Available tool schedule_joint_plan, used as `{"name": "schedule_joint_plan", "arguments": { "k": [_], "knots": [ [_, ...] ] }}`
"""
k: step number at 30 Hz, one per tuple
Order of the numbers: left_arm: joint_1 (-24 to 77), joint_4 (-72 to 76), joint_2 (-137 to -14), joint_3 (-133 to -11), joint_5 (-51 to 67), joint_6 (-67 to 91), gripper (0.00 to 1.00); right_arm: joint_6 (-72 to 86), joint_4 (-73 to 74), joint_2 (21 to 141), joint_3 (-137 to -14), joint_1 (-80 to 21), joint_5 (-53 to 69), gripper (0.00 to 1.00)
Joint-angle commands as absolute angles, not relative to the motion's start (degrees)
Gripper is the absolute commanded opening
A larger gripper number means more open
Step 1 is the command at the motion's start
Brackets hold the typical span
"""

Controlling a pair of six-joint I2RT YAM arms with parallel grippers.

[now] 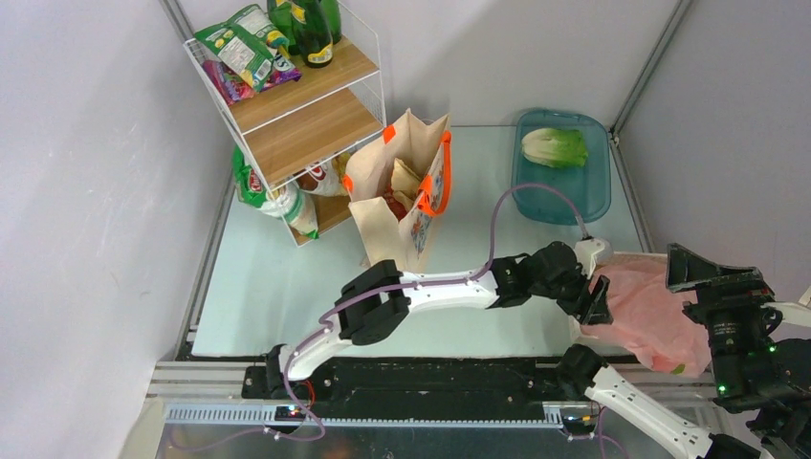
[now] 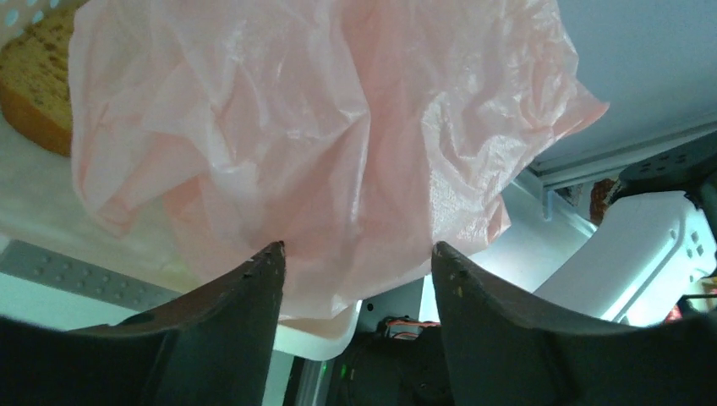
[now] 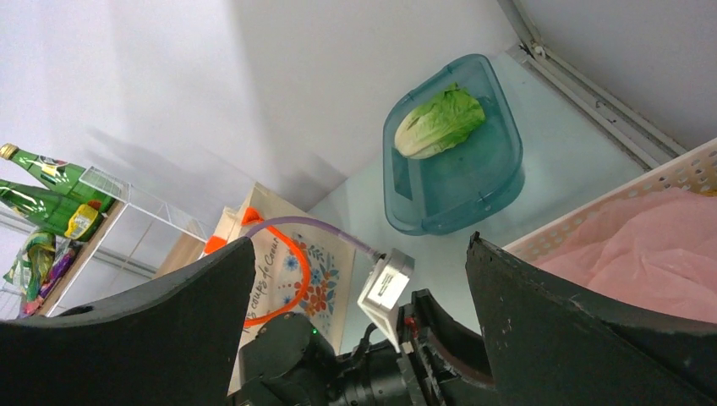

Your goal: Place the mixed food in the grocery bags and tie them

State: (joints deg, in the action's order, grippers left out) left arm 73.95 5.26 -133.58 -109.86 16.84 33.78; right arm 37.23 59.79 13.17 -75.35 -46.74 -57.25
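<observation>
Pink bag [image 2: 338, 127] sits crumpled in the white lattice basket [image 3: 643, 182] at the near right of the bench [image 1: 287, 287], no open mouth or loop handle that I can make out. Your left fingers [image 2: 266, 271] are spread wide right at the film, which bulges between the tips but isn't pinched, so nothing is held. Right fingers [image 3: 228, 279] hover high above the basket's level, fully apart and empty. One bread roll [image 2: 34, 93] lies just beside the bag, half hidden by plastic. Further back, the beige tote [image 1: 406, 206] stands upright mid-bench with something already inside; can't tell what. Lettuce [image 1: 555, 146] is in the teal tray [image 1: 574, 206] at the far right, well apart from both bags, not bagged yet. Shelf rack [image 1: 306, 105] with bottles [image 1: 311, 33] is far left. Risks as I judge them: if you close here you'll likely bunch loose film instead of a handle, and thin plastic can slip out or drag the light basket along. Your left arm is stretched across into the right arm's space, so any right-side move could clip it. Bag mouth may stay collapsed when food comes.
</observation>
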Motion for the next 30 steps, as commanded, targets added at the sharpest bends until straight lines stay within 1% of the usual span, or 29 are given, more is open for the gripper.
{"name": "schedule_joint_plan", "arguments": {
  "k": [1,2,3,4,5,6,8,11,14,22,24,28,30],
  "knots": [
    [73.12,-2.49,-136.48,-117.22,19.47,32.24,0.61,39.40,60.70,12.49,-75.63,-47.45,-59.60,0.97],
    [73.03,-3.22,-136.66,-117.50,19.83,32.14,0.51,39.60,60.83,12.37,-75.64,-47.45,-59.53,0.97],
    [72.99,-3.45,-136.78,-117.75,19.89,32.07,0.46,39.57,60.87,12.30,-75.61,-47.44,-59.47,0.97],
    [72.97,-3.81,-136.81,-117.85,19.98,31.90,0.35,39.73,60.90,12.13,-75.59,-47.49,-59.32,0.97],
    [72.93,-4.06,-136.79,-118.17,19.97,31.73,0.28,39.77,60.90,12.04,-75.59,-47.53,-59.28,0.96],
    [72.90,-4.66,-136.52,-118.32,19.80,31.20,0.12,39.85,60.89,11.86,-75.63,-47.52,-59.18,0.96],
    [72.61,-5.60,-135.28,-118.15,19.48,30.47,0.01,39.79,60.78,11.60,-75.59,-47.47,-59.06,0.96],
    [71.76,-6.01,-131.13,-115.31,18.25,28.51,0.00,39.81,61.16,11.49,-75.60,-47.57,-59.19,0.95],
    [70.36,-5.99,-123.09,-109.07,16.05,26.67,0.00,38.69,62.33,12.67,-75.61,-47.79,-59.26,0.95],
    [63.83,-6.09,-102.95,-91.93,13.52,25.61,0.00,40.77,68.42,21.63,-75.77,-48.85,-55.48,0.97],
    [62.18,-6.03,-97.95,-86.58,11.19,24.97,0.00,40.98,69.00,23.84,-75.65,-48.87,-54.10,0.97],
    [57.66,-6.09,-89.41,-76.24,11.36,26.86,0.00,39.60,68.99,25.70,-74.63,-48.83,-50.66,0.97],
    [54.82,-6.08,-86.99,-71.93,12.48,27.55,0.00,36.14,66.49,26.10,-73.29,-48.84,-44.12,0.97]
  ]
}}
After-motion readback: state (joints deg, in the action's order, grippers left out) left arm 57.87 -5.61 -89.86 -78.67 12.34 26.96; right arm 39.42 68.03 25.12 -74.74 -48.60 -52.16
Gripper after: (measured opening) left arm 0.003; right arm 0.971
